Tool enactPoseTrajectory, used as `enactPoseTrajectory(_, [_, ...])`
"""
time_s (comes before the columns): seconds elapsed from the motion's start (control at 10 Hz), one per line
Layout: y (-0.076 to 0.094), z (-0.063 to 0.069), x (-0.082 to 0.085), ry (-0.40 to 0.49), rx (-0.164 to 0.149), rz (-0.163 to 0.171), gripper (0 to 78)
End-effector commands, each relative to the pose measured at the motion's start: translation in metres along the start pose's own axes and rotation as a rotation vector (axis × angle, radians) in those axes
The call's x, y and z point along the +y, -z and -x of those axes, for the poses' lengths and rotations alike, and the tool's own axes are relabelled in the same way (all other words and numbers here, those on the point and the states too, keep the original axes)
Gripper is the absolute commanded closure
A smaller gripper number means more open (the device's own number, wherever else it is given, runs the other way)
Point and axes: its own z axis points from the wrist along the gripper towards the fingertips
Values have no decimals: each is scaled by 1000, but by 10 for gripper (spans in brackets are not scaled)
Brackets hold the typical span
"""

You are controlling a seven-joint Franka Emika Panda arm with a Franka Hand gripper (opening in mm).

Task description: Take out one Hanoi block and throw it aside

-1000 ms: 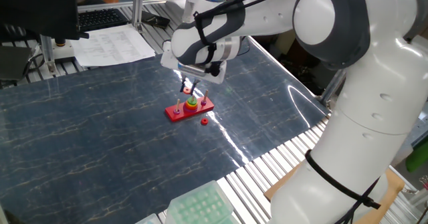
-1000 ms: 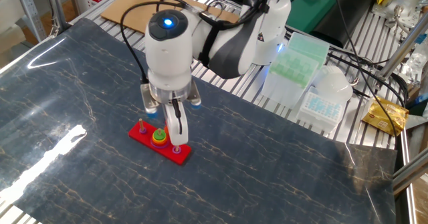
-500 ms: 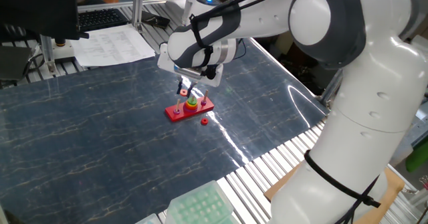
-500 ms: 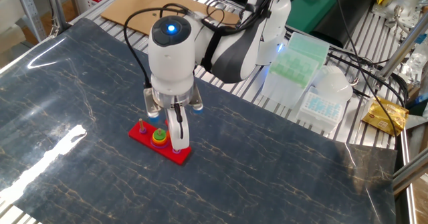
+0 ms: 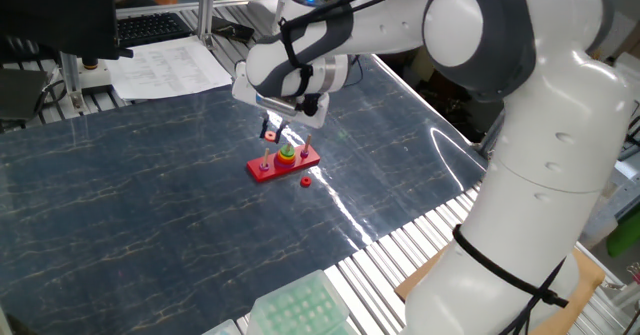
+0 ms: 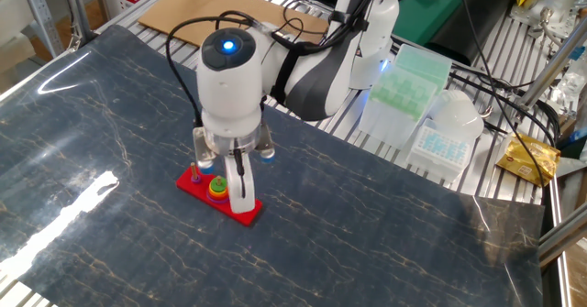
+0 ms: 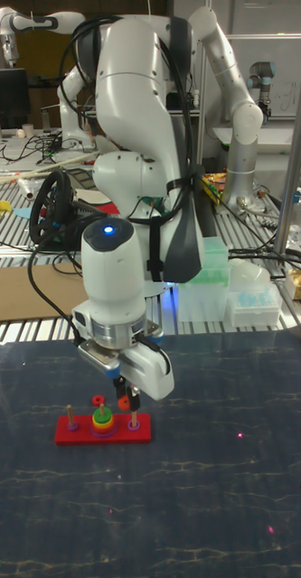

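Note:
The red pegged base [image 5: 270, 170] lies mid-table with green and yellow discs [image 5: 286, 156] stacked on its middle peg. My gripper [image 5: 271, 132] hangs just above the base's left part, shut on the tiny reddish-orange Hanoi block [image 5: 270, 135], which is off the pegs. In the tall fixed view the block [image 7: 123, 404] shows between the fingertips, above the base [image 7: 103, 430], near its right peg. In the other fixed view the gripper's white body [image 6: 241, 190] stands in front of the base [image 6: 197, 186] and hides the block.
A purer-red small disc [image 5: 304, 182] lies on the table beside the base. A green tip rack [image 5: 300, 310] sits at the near edge, more racks [image 6: 404, 82] and a white box stand by the robot, and papers [image 5: 170, 65] lie at the far side.
The gripper has drifted a little to the left over the base, carrying the block with it. The base and the discs have stayed where they were.

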Motion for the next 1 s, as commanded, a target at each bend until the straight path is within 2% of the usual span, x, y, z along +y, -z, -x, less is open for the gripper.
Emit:
enactPoseTrajectory(0.1, [3, 26, 27, 0, 5, -11, 764])
enactPoseTrajectory(0.5, [-26, 43, 32, 78, -27, -27, 764])
enactPoseTrajectory(0.7, [-35, 45, 33, 96, -41, -42, 764])
enactPoseTrajectory(0.8, [-47, 45, 33, 104, -68, -49, 764])
enactPoseTrajectory(1.0, [-56, 45, 33, 118, -63, -44, 764])
